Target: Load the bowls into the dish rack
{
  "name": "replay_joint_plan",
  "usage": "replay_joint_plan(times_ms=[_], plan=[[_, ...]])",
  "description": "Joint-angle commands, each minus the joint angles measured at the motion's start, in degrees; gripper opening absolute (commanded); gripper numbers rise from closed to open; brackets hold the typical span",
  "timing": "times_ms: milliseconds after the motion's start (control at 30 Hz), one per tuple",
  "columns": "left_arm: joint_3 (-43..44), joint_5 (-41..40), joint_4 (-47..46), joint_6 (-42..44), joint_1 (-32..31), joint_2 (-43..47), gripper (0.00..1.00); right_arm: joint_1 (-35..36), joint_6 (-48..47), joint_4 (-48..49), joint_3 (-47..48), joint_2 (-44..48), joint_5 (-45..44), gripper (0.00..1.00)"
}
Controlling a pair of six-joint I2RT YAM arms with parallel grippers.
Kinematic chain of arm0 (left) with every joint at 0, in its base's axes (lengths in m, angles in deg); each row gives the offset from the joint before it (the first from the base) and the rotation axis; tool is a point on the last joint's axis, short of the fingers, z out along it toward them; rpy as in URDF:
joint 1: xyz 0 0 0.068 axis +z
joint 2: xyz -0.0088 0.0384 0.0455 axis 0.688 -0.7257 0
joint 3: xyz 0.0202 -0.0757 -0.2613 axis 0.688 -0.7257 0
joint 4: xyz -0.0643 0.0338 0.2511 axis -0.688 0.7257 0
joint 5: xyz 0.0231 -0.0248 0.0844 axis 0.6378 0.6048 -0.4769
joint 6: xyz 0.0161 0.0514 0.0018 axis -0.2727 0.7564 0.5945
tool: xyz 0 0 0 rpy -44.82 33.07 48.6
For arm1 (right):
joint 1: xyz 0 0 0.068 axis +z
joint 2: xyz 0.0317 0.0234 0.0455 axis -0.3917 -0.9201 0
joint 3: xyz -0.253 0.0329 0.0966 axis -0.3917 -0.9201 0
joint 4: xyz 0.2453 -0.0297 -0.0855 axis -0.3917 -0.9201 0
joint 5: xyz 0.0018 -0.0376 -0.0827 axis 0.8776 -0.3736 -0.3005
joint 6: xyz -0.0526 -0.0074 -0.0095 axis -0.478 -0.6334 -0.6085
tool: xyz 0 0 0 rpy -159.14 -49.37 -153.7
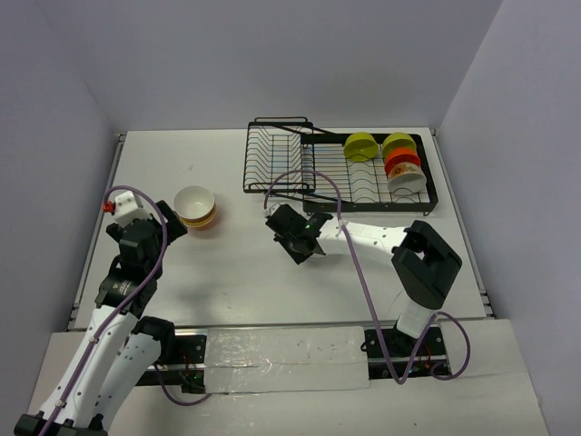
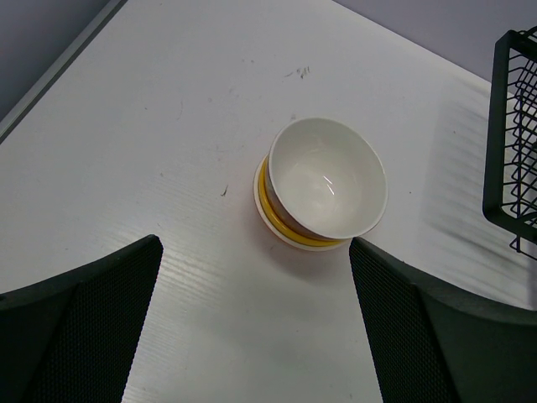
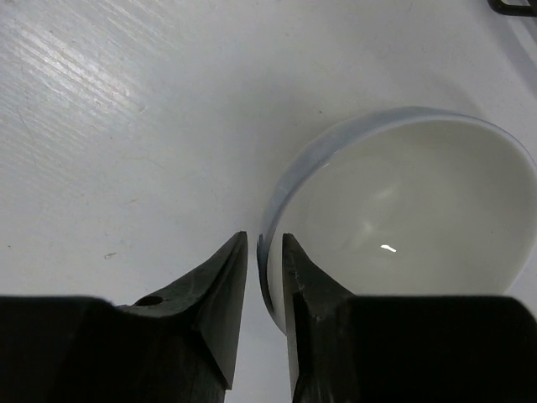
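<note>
Right claw (image 3: 264, 241): parted around rim of white bowl (image 3: 403, 210). Left claw (image 2: 253, 245): released; stacked bowls (image 2: 323, 189) just ahead, not touching.

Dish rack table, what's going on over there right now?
Bowl loading is under way. The right gripper has its fingers parted around the rim of a white bowl just in front of the dish rack. The left gripper is open, hovering short of a stack of bowls with a white one on top. Several bowls already stand in the rack's right end.
</note>
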Motion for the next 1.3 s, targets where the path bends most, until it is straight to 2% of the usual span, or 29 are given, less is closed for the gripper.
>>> replay_joint_plan(times_ms=[0, 133, 567, 667, 767, 967, 1167, 1267], plan=[[1.1, 0.8, -2.3, 0.6, -0.2, -0.1, 0.99, -0.4, 0.6, -1.5, 2.5, 1.4, -0.7, 0.31], [1.1, 0.8, -2.4, 0.5, -0.2, -0.3, 0.99, -0.3, -1.1, -2.0, 3.6, 1.6, 0.1, 0.42], [1.0, 0.7, -2.4, 0.7, -0.2, -0.5, 0.99, -0.8, -4.4, -2.4, 3.8, 0.9, 2.4, 0.41], [1.1, 0.5, -2.5, 0.7, -0.2, -0.5, 0.99, -0.9, -4.6, -2.2, 3.8, 0.7, 2.6, 0.38], [1.0, 0.5, -2.4, 0.7, -0.2, -0.4, 0.99, -0.9, -5.0, -2.4, 3.9, 1.1, 2.4, 0.3], [1.1, 0.4, -2.5, 0.7, -0.2, -0.6, 0.99, -1.2, -5.6, -3.9, 4.9, 2.9, 2.2, 0.0], [1.0, 0.4, -2.6, 0.9, -0.2, -0.8, 0.99, -2.6, -5.9, -4.8, 9.2, 12.5, 7.2, 0.0], [1.1, 0.4, -2.6, 0.9, -0.2, -1.1, 0.99, -5.6, -6.3, -5.5, 12.5, 16.7, 10.9, 0.0]])
